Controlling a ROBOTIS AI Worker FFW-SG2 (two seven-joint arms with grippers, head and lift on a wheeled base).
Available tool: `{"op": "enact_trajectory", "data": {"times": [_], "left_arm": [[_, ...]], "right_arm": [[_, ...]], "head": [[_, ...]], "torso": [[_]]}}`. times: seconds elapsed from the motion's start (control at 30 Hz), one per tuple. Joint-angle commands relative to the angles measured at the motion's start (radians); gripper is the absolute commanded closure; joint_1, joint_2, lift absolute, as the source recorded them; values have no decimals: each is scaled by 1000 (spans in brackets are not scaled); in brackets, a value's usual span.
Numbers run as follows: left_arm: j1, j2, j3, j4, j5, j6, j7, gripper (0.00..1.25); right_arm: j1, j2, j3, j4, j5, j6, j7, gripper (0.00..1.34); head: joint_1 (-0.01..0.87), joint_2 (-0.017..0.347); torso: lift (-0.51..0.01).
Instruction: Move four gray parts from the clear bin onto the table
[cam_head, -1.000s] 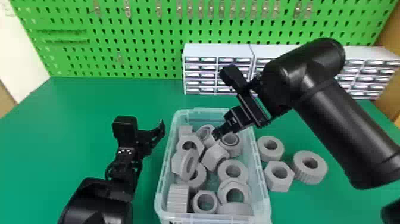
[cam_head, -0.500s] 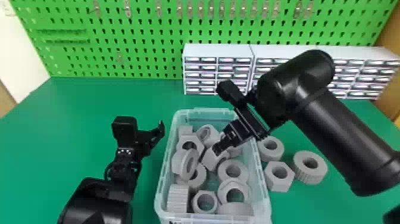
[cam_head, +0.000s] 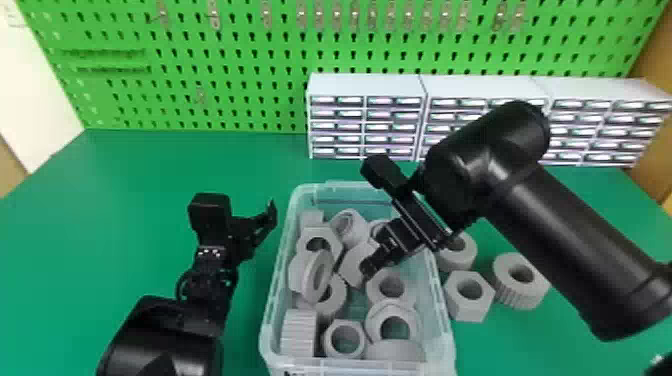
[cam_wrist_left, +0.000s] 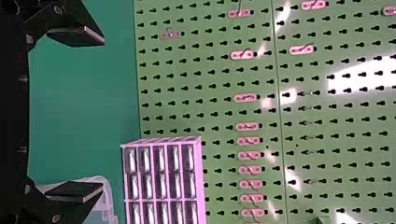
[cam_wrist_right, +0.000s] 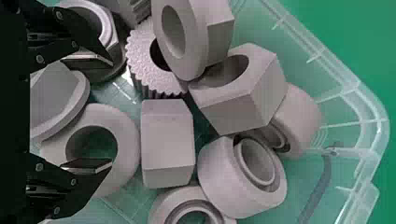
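Gray parts (cam_wrist_right: 238, 88) are still piled in the clear bin (cam_head: 442, 320), all jumbled, some flat and some tipped on their sides. Three more are set out on the green table (cam_head: 125, 175), just outside the bin's right wall: a round one (cam_head: 457, 257) near the arm, a hex nut (cam_head: 469, 297) beside it, and a ribbed ring (cam_head: 525, 295) farther right. Probably dropped there because it's the shortest trip for the right arm and the wall is easily cleared. If those three are counted, one pickup is left, imo.

Right gripper (cam_wrist_right: 112, 113) is angled down into the bin over the right wall, around the middle of the pile, fingers spread and nothing pinched. That slant is likely used so the wall and neighbours aren't bumped. One finger is seen over a flat ring (cam_wrist_right: 128, 140); whether it's touched can't be told. Just past the fingertips a blocky part (cam_wrist_right: 167, 144) is stood on edge, and it looks like a decent target, since two flat faces could be squeezed. Which one is wanted can't be told, though. Could go wrong if a fingertip gets snagged in the ring's hole.

Left gripper (cam_wrist_left: 103, 113) is parked outside the bin's left wall, fingers apart and empty, presumably kept there so the working arm isn't crowded. White drawer units (cam_head: 367, 85) are lined up along the table's far edge, well out of the way.
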Motion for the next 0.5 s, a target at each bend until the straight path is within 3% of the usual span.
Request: {"op": "enact_trajectory", "data": {"times": [0.0, 0.47], "left_arm": [[0, 0, -1, 0, 0, 0, 0, 180], [-11, 0, -8, 0, -1, 0, 2, 180]], "right_arm": [[3, -1, 0, 23, 7, -7, 0, 509], [1, 9, 16, 106, 22, -73, 0, 506]], "head": [[693, 72], [693, 72]], "torso": [[-52], [-52]]}}
